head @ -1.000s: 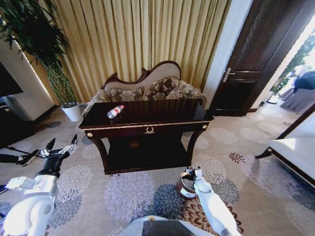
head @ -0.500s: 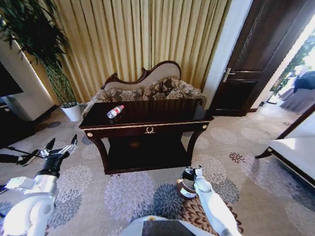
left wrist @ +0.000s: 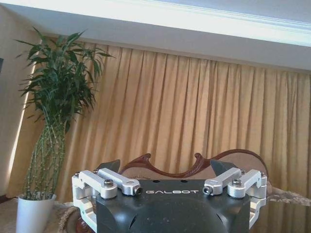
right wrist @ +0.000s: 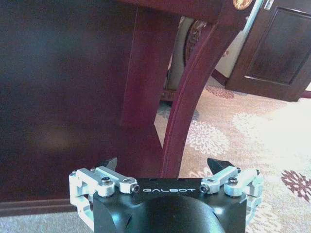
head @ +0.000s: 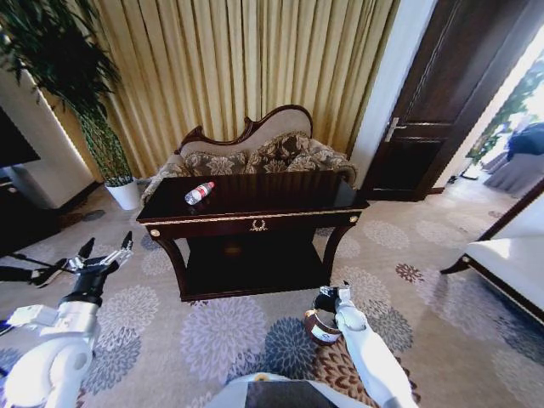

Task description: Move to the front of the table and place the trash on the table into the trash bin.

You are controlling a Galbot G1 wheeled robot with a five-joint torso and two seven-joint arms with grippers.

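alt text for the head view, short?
A dark glossy table stands ahead on patterned carpet with a plastic bottle lying near its left end. The open left gripper hangs out to the left; the right gripper is low beside a small brown trash bin.

Gold pleated curtains [head: 255, 59] hang at twelve o'clock behind a carved sofa [head: 255, 153], a dark door [head: 442, 93] at two, floral carpet [head: 221, 331] underfoot.

One bottle [head: 199, 193], one table [head: 280, 223], one trash bin [head: 320, 328].
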